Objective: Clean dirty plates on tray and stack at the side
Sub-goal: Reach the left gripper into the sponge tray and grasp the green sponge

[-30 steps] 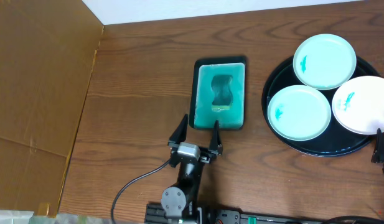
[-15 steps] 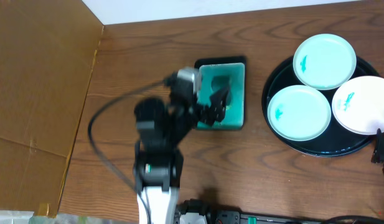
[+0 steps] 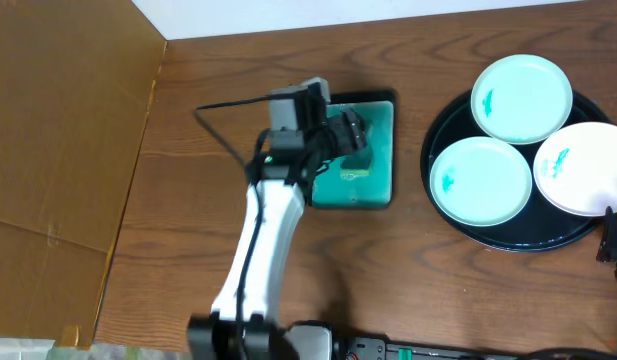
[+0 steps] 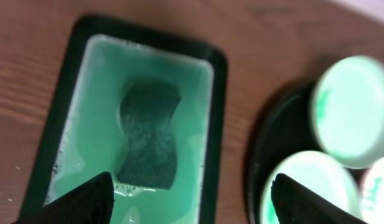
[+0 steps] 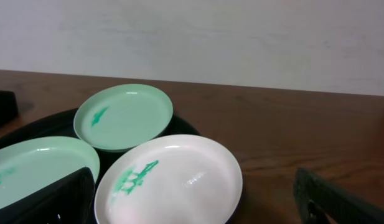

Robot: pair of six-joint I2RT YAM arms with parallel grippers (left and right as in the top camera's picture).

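Note:
Three plates lie on the round black tray [image 3: 429, 170] at the right: a mint one [image 3: 521, 98] at the back, a mint one [image 3: 480, 180] at the front left and a white one [image 3: 586, 168] at the right, each with a teal smear. My left gripper [image 3: 350, 138] hangs open over the small sponge tray [image 3: 373, 185], far from the plates. In the left wrist view its fingers [image 4: 79, 202] straddle the teal liquid below a dark sponge [image 4: 149, 143]. My right gripper [image 5: 201, 205] is open just in front of the white plate [image 5: 170, 180], holding nothing.
A brown cardboard panel [image 3: 58, 150] covers the table's left side. A white wall edge [image 3: 388, 10] runs along the back. The left arm's black cable [image 3: 223, 125] loops beside the sponge tray. Bare wood lies between the sponge tray and the black tray.
My left arm has swung from the table's front edge up and over the sponge tray, still open. The right gripper and the plates have not moved.

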